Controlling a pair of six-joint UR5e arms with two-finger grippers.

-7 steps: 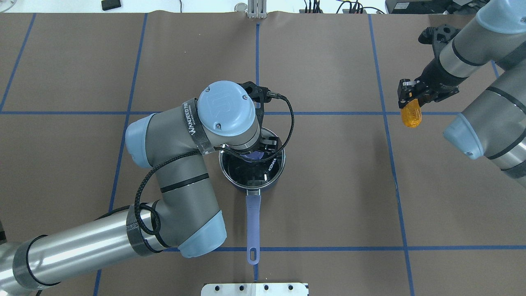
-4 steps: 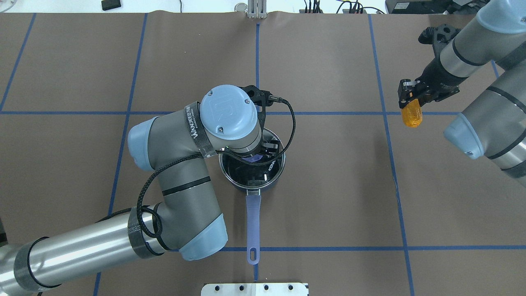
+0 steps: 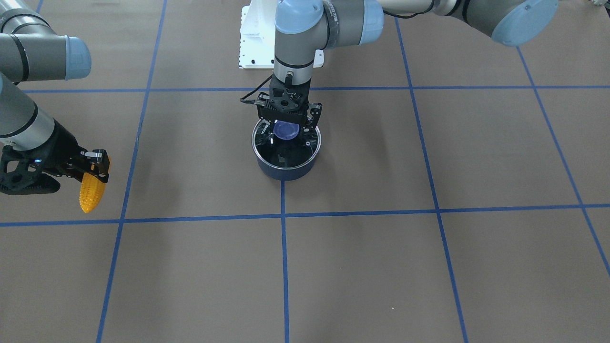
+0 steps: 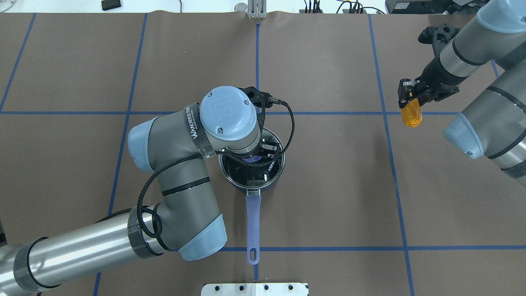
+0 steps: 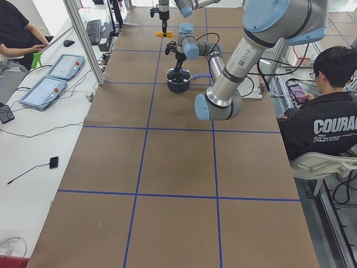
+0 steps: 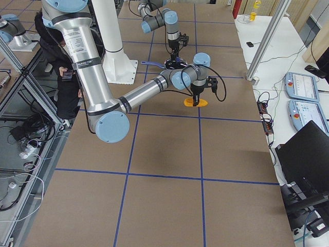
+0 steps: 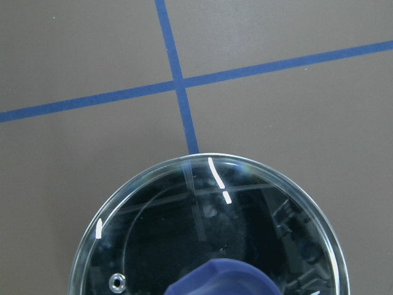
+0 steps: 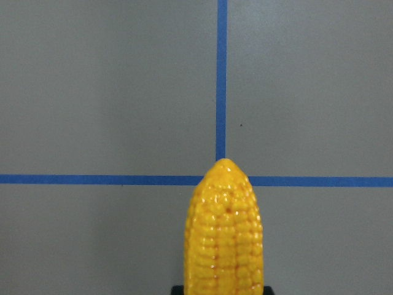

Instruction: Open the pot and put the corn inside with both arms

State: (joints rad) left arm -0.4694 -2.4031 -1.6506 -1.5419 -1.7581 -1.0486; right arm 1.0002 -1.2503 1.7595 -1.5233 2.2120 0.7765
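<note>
The navy pot (image 3: 286, 171) stands mid-table with its periwinkle handle (image 4: 253, 222) pointing toward the robot's base. The glass lid (image 3: 286, 153) rests on it, also in the left wrist view (image 7: 209, 233). My left gripper (image 3: 288, 133) hangs straight down over the lid, open, a finger on each side of the blue knob (image 3: 286, 129) with small gaps. My right gripper (image 3: 97, 164) is shut on the corn (image 3: 91, 193), held level above the table far to the pot's right (image 4: 411, 116). The corn fills the lower middle of the right wrist view (image 8: 224, 233).
The white base mount (image 4: 254, 289) sits at the near edge behind the pot handle. Blue tape lines cross the brown table cover (image 4: 328, 185). A seated person (image 5: 323, 123) is beside the table; another sits at the far desk (image 5: 17, 33).
My left arm has shifted slightly, its wrist settling a little over the lid knob. The right gripper and the corn have barely moved.
</note>
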